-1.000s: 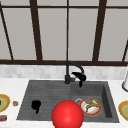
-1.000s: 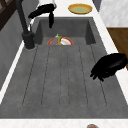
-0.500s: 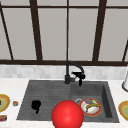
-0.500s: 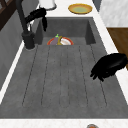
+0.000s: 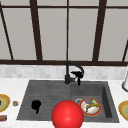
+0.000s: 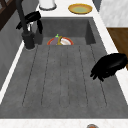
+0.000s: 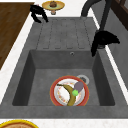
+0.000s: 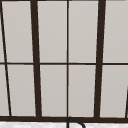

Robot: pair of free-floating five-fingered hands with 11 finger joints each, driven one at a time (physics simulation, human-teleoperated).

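Right hand (image 6: 31, 18) at the black faucet (image 6: 23, 22), left hand (image 6: 110, 65) over the drainboard (image 6: 62, 75), plate (image 6: 60, 41) in basin

Illumination is even and bright, with no distinct source. My fingers cast no clear shadows on the sink (image 6: 62, 75). No glare; edges render soft throughout.

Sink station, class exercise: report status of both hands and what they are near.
Right robot hand at the faucet, fingers stretched toward the wall. Left robot hand hovers over the drainboard, holding nothing. Plate with banana in the basin; red ball in front.
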